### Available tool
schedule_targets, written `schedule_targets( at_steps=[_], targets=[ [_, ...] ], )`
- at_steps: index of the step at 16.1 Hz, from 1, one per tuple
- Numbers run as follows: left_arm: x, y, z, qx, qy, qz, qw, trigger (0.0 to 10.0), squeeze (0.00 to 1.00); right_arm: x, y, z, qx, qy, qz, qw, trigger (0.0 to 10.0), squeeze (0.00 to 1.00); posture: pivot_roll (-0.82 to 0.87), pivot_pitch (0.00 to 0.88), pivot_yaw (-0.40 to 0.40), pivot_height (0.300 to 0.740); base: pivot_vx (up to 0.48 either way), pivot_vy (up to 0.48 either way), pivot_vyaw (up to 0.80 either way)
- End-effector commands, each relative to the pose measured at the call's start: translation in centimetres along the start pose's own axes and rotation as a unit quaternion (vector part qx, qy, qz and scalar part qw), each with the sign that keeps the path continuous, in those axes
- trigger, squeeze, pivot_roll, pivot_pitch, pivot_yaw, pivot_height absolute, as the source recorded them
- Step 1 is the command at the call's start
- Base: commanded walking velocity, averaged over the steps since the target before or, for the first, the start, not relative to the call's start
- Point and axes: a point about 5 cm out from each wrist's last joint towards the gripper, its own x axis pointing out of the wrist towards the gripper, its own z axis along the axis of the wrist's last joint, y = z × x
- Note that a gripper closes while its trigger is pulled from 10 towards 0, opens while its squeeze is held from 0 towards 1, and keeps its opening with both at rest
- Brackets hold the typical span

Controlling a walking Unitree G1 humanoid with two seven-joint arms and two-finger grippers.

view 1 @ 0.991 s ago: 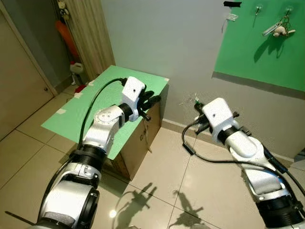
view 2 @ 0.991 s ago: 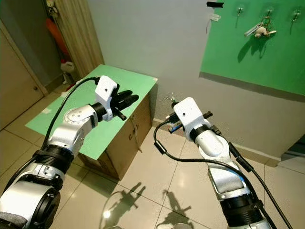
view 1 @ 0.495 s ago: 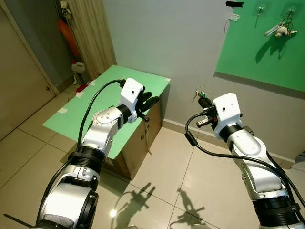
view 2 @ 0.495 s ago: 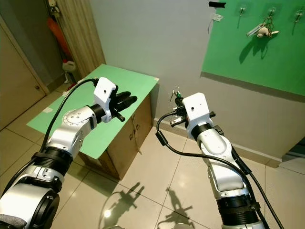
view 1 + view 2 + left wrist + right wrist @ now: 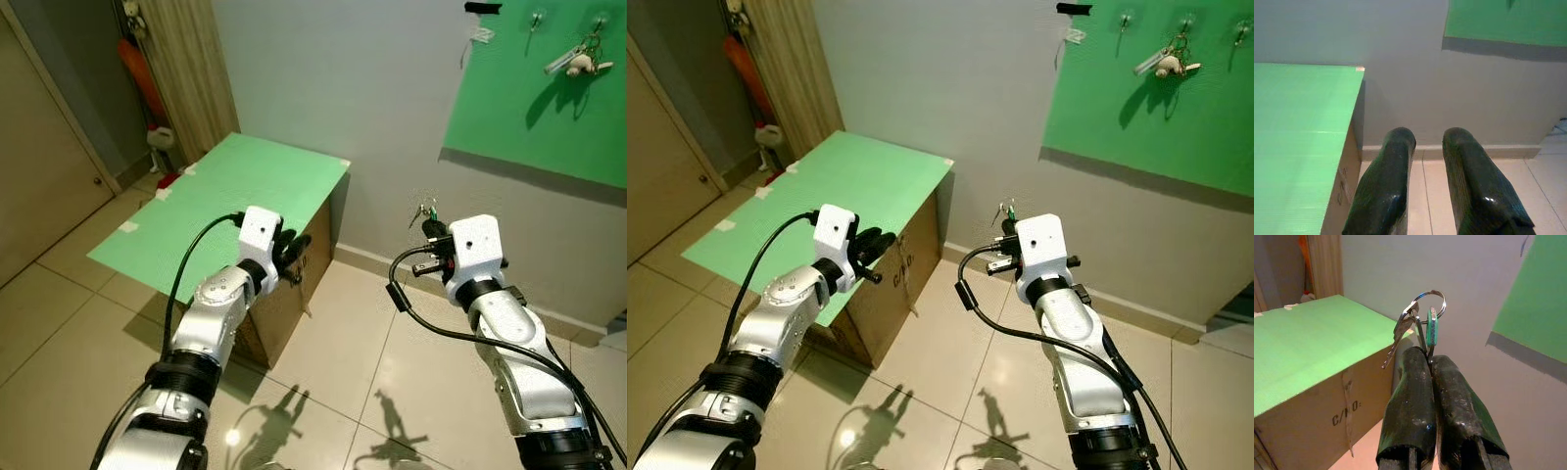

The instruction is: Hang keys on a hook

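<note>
The left end effector (image 5: 291, 247) hangs idle, fingers slightly spread, by the green-topped cardboard box (image 5: 227, 196). The right end effector (image 5: 1426, 363) pinches the silver keys with a green tag (image 5: 1422, 323), ring up. The free wall hook (image 5: 536, 19) on the green board (image 5: 549, 98) lies well above and to its right, nearest this arm.

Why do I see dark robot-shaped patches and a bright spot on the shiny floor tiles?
In the left eye view, the glossy beige floor tiles carry the arms' shadows and a lamp's glare spot. In the right wrist view, the silver keys on a ring look sharp between the right gripper, while the wall behind is soft. The left wrist view is dimmer and slightly blurred.
</note>
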Motion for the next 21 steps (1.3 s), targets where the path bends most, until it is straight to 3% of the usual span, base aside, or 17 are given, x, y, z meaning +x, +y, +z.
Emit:
schedule_targets(
  at_steps=[1, 7, 18, 19, 21],
  targets=[
    [-0.2, 0.3, 0.3, 0.003, -0.01, 0.016, 1.0, 10.0, 0.0, -0.1, 0.0, 0.5, -0.003, -0.012, -0.004, 1.0, 0.0, 0.0, -0.19, 0.0, 0.093, 0.74, 0.0, 0.0, 0.0],
    [0.0, -0.1, 0.9, 0.009, -0.02, 0.013, 1.0, 10.0, 0.0, 0.1, -0.3, 0.9, -0.005, -0.021, -0.012, 1.0, 0.0, 0.0, -0.2, 0.0, 0.094, 0.74, 0.0, -0.436, 0.0],
    [0.3, 0.5, 1.4, 0.006, -0.02, 0.015, 1.0, 10.0, 0.0, 0.1, -0.1, 1.0, -0.001, -0.026, -0.018, 0.999, 0.0, 0.0, -0.2, 0.0, 0.101, 0.74, 0.0, -0.463, 0.0],
    [0.3, 0.3, 1.5, 0.008, -0.019, 0.001, 1.0, 10.0, 0.0, 0.2, -0.1, 1.0, -0.001, -0.026, -0.017, 1.0, 0.0, 0.0, -0.2, 0.0, 0.102, 0.74, 0.0, -0.454, 0.0],
    [0.2, -1.2, 0.5, 0.037, 0.01, -0.082, 0.996, 10.0, 0.0, 0.2, 0.0, 1.0, -0.001, -0.026, -0.015, 1.0, 0.0, 0.0, -0.2, 0.0, 0.095, 0.74, 0.0, -0.217, 0.0]
  ],
)
